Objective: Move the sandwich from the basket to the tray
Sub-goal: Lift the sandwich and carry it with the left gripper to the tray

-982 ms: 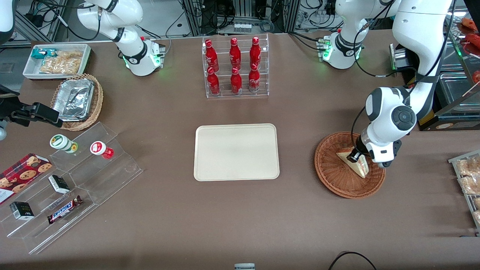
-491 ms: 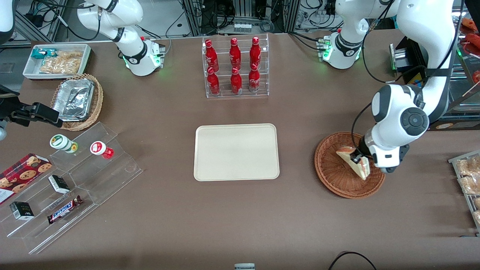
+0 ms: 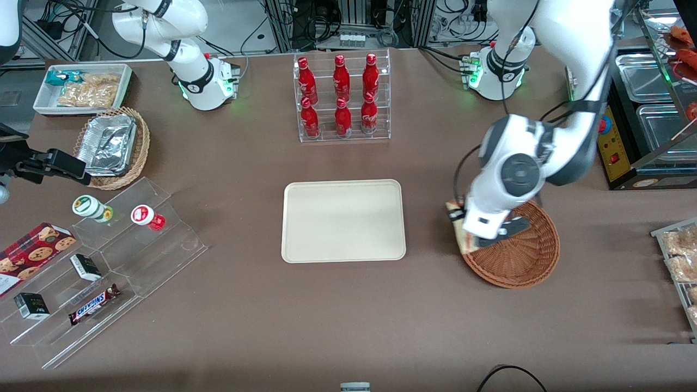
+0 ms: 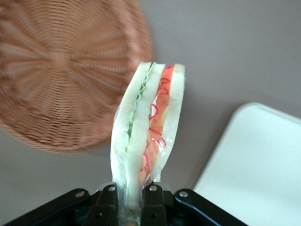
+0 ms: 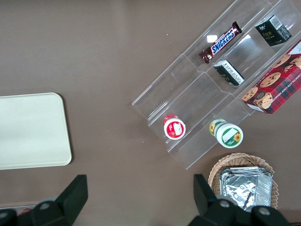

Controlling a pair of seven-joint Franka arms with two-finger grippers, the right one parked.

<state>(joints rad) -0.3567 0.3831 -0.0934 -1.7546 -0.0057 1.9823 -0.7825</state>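
The sandwich (image 4: 148, 122), a wedge of white bread with red-orange and green layers in clear wrap, is held by its narrow end in my left gripper (image 4: 129, 195), which is shut on it. In the front view the gripper (image 3: 479, 231) hangs over the basket's rim nearest the tray, and the sandwich (image 3: 460, 239) pokes out below the wrist toward the tray. Nothing lies in the reddish-brown wicker basket (image 3: 523, 256) (image 4: 61, 70). The cream tray (image 3: 343, 220) (image 4: 263, 165) (image 5: 28, 132) lies flat at the table's middle with nothing on it.
A clear rack of red bottles (image 3: 342, 98) stands farther from the front camera than the tray. Toward the parked arm's end are a clear stepped stand with snacks (image 3: 109, 261), a tan basket with foil containers (image 3: 111, 146) and a white bin (image 3: 81, 87). Bagged pastries (image 3: 680, 256) lie at the working arm's end.
The gripper has lifted the sandwich out of the basket's middle and carried it sideways over the rim toward the tray. The arm's wrist has swung along with it.
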